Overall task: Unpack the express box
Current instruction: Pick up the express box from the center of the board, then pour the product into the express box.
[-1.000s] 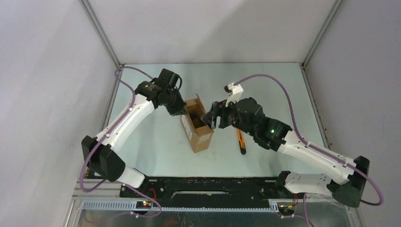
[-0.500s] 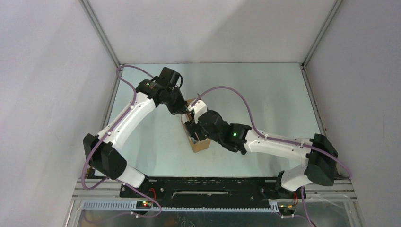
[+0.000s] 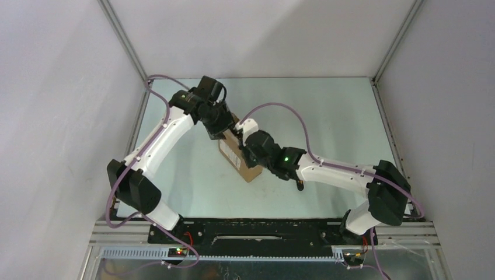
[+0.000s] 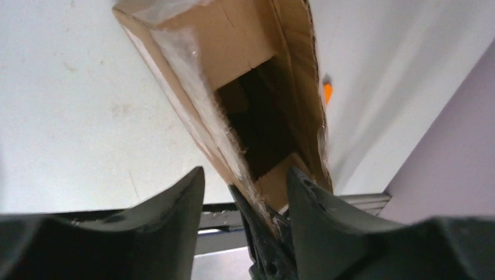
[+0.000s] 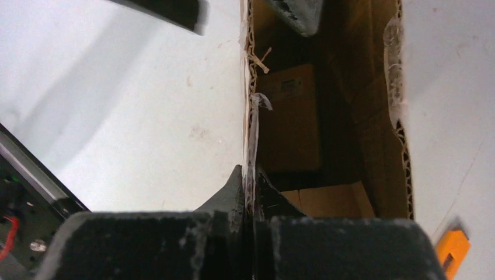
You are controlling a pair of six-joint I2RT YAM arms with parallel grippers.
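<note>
pinching express box (image 4: 233, 41) side wall, right jaws clamped tight; left jaws apart, straddling the same wall's edge.

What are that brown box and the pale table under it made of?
The small brown parcel box looks like matte corrugated cardboard: its cut edges show wavy fluting. Glossy clear tape clings along one edge. The pale tabletop looks smooth, hard, faintly scuffed; metal or laminate, I cannot tell.

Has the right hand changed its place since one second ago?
Yes. The right hand went left, away from the table's right edge, and now pinches a wall of the express box.
</note>
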